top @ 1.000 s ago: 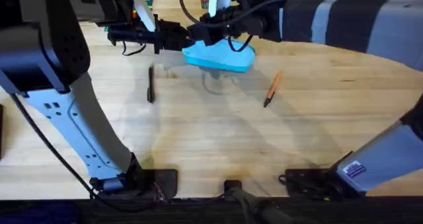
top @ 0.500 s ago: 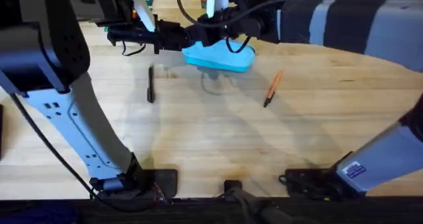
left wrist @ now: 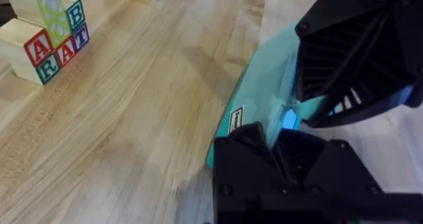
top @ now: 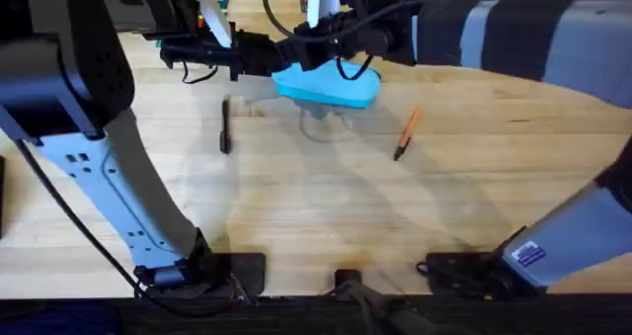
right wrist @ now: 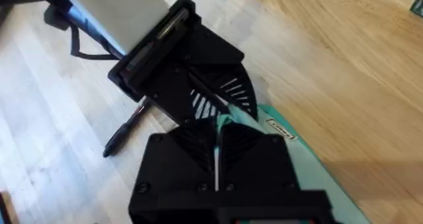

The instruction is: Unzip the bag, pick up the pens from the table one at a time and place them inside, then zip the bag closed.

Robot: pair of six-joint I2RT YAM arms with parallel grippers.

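Note:
The light blue bag (top: 331, 84) hangs a little above the table (top: 316, 216) at the far middle, its shadow under it. At the bag's left end my left gripper (top: 269, 57) is shut on the fabric (left wrist: 264, 92). Right beside it my right gripper (top: 314, 48) is shut on the same end of the bag (right wrist: 310, 178), a sliver of blue between its fingers (right wrist: 198, 158). The two grippers face each other and nearly touch. The black pen (top: 225, 125) lies left of the bag and also appears as the black pen (right wrist: 125, 133). The orange pen (top: 406, 133) lies to the right.
Lettered wooden blocks (left wrist: 47, 34) stand beyond the bag's left end, near the far edge. Colourful items (top: 210, 14) sit at the table's back. Bare wood stretches between the pens and the arm bases (top: 336, 276).
The bag and both grippers have stayed in place. Neither pen has moved.

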